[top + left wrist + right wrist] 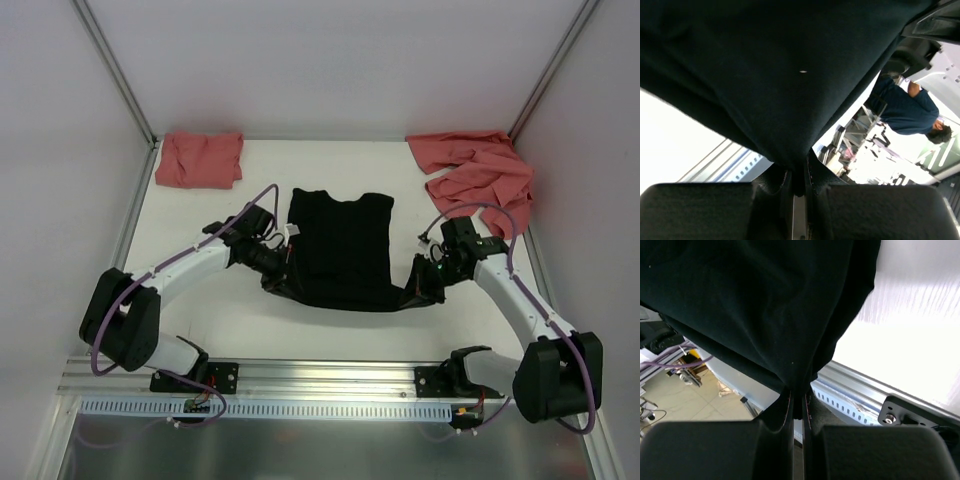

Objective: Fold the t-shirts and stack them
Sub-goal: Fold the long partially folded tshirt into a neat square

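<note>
**A:** A white-walled booth and a white bench point(200, 300) with an aluminium rail point(330, 375) along its near edge. Where is the garment being worked on?

**B:** The large black cloth t-shirt point(340, 245) is mid-bench. Its far part lies flat. Its near edge is raised and sags in a shallow curve between the two arms.

**A:** And the end effectors?

**B:** The left end effector point(274, 268) is clamped on the near left corner. Its wrist view shows black cloth gathered to a point between the closed fingers point(700, 210). The right end effector point(422, 288) is pinched tight on the near right corner, and its own camera shows the same grip.

**A:** How will the shirt handle?

**B:** I judge it light and limp, with no stiffness at all. It droops wherever nothing supports it, and a thin pinch of fabric could slide out. The corners or hem edge are the places to hold it. Both sides should stay level so the fold lands straight.

**A:** Anything else nearby?

**B:** A folded salmon-red t-shirt point(200, 160) sits in the far left corner, well apart. A crumpled salmon-red cloth heap point(480, 175) lies in the far right corner, near the right arm. I cannot tell whether that heap is one shirt or several.
</note>
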Tool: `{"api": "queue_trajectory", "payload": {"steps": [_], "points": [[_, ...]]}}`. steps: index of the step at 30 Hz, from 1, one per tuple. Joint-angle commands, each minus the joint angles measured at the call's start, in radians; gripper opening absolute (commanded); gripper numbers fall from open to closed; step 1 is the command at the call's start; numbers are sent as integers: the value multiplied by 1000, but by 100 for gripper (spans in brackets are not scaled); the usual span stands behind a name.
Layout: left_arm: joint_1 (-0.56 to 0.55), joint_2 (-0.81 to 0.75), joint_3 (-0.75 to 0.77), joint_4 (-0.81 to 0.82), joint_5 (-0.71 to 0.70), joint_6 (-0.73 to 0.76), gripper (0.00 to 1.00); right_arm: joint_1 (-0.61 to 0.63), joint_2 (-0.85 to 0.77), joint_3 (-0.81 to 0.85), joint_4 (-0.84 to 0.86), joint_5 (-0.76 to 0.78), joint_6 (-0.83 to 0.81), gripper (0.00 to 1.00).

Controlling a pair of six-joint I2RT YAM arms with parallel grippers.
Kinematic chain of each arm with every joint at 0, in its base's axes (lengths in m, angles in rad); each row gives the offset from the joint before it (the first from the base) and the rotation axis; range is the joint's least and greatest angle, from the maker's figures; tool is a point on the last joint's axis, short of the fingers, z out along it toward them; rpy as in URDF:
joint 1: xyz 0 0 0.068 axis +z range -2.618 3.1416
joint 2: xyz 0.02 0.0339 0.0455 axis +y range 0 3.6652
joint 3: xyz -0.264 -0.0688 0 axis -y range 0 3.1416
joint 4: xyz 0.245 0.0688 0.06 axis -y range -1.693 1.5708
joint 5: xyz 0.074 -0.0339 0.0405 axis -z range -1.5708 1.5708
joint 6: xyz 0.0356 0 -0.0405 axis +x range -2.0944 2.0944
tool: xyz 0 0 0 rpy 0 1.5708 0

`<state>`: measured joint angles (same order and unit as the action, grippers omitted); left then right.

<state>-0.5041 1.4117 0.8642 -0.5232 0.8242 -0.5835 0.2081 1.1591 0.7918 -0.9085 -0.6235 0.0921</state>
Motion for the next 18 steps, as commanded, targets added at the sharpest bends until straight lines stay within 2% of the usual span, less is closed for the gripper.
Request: {"api": "queue_trajectory", "payload": {"steps": [1,13,18], "points": [[12,47,138,-67,-30,54,0,-10,48,101,-40,70,-28,0],[82,297,491,-129,32,106,0,-10,326,411,-30,73,-46,1],[122,375,582,-170,39,131,0,-10,448,559,-38,74,-49,0]]}}
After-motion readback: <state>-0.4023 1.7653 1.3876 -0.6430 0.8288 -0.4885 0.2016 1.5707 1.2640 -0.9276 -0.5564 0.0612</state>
